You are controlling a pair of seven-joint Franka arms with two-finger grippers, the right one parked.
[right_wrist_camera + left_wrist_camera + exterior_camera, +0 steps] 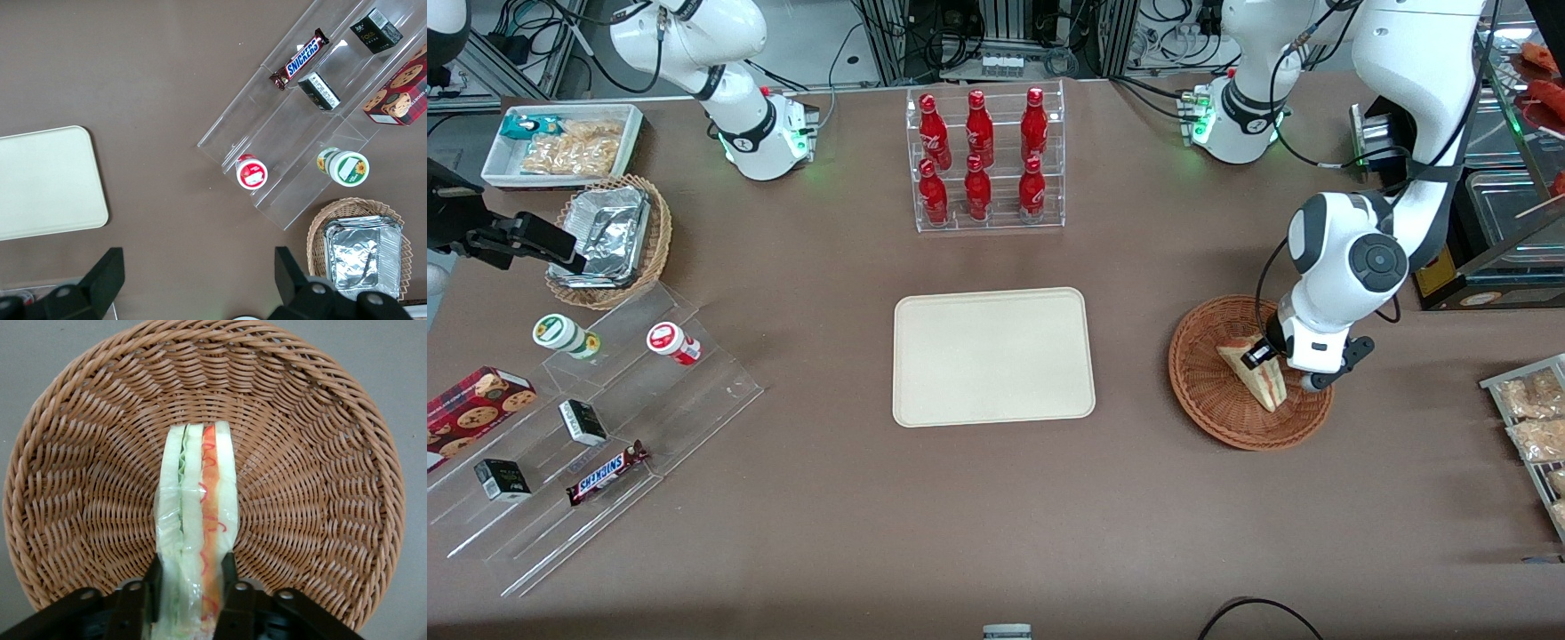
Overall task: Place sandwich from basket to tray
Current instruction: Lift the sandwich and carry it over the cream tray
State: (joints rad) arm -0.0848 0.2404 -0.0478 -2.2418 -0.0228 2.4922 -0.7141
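Note:
The sandwich [1254, 374] [198, 513], a pale wedge in clear wrap with green, red and orange filling, stands on edge inside the reddish-brown woven basket [1208, 391] [320, 453]. My left gripper [1272, 363] [191, 590] is down in the basket with one black finger pressed against each bread face, shut on the sandwich. Whether the wedge still rests on the basket floor cannot be told. The cream tray [993, 356] [47, 180] lies bare at the table's middle, toward the parked arm's end from the basket.
A clear rack of red bottles [984, 160] stands farther from the front camera than the tray. Packaged snacks [1529, 413] lie at the working arm's end. A clear stepped stand with snacks [578, 427] and a tan basket holding a foil container [609, 238] sit toward the parked arm's end.

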